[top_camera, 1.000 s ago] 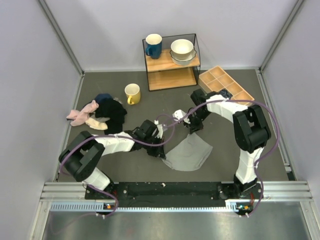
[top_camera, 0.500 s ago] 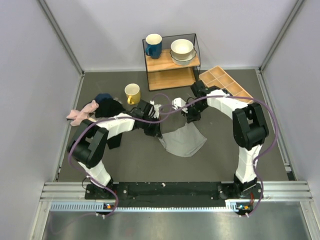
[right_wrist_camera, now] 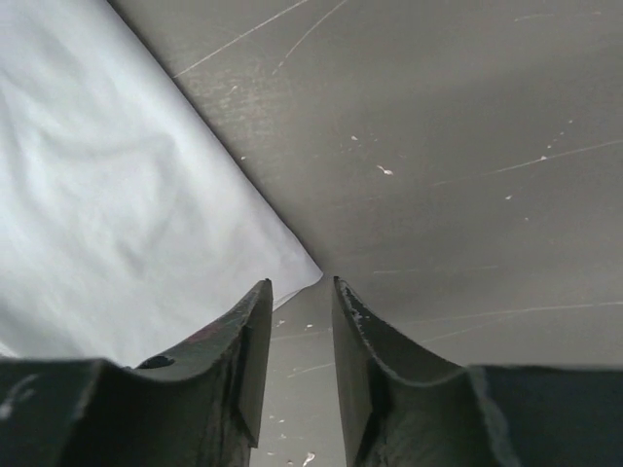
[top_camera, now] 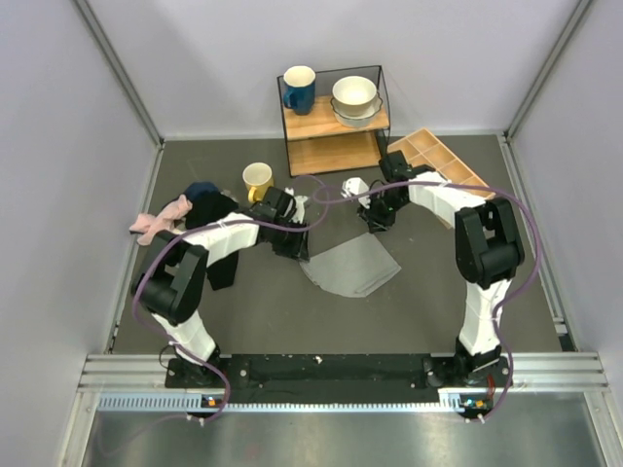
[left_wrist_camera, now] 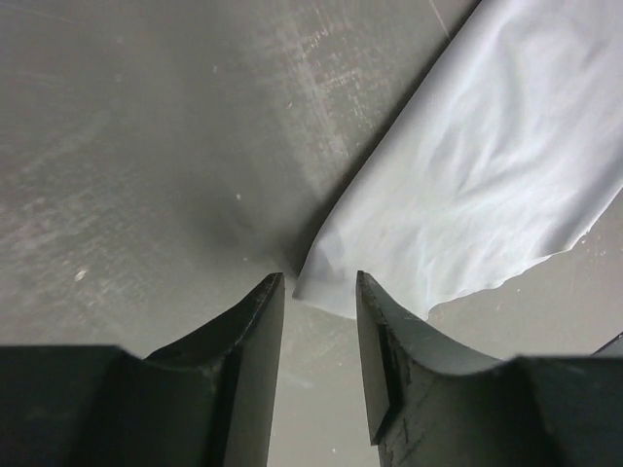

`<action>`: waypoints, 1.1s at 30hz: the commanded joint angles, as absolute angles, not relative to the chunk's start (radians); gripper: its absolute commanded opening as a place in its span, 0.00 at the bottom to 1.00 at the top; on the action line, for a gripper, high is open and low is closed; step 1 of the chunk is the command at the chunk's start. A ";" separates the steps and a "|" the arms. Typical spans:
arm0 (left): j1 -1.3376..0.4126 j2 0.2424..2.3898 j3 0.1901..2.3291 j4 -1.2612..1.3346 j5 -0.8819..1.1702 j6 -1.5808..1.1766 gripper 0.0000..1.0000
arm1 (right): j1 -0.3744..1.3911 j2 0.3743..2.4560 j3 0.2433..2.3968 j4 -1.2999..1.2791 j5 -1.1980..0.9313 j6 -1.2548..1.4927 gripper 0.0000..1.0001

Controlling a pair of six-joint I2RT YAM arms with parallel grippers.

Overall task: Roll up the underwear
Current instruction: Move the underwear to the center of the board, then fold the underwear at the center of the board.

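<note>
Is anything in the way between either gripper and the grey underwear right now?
Nothing visible. The left gripper and right gripper each sit with parted jaws at a corner of the underwear, only bare table between.

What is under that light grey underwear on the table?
The underwear lies flat on the dark table, which shows all round it. No bulge shows, but the covered patch itself is hidden.

A black-framed wooden shelf point(top_camera: 334, 154), set at the far edge of the table point(top_camera: 292, 321), is loaded with a blue mug point(top_camera: 299, 89) and stacked bowls point(top_camera: 354, 98). A yellow mug point(top_camera: 257, 181), a compartment tray point(top_camera: 435, 154) and heaped clothes point(top_camera: 219, 219) are placed nearby.
</note>
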State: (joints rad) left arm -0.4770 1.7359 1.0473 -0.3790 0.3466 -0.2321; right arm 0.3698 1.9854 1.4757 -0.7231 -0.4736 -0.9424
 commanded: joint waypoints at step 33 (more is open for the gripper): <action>-0.443 0.581 0.603 -0.287 0.179 0.101 0.95 | 0.534 1.675 1.060 -0.888 -0.545 -1.637 0.48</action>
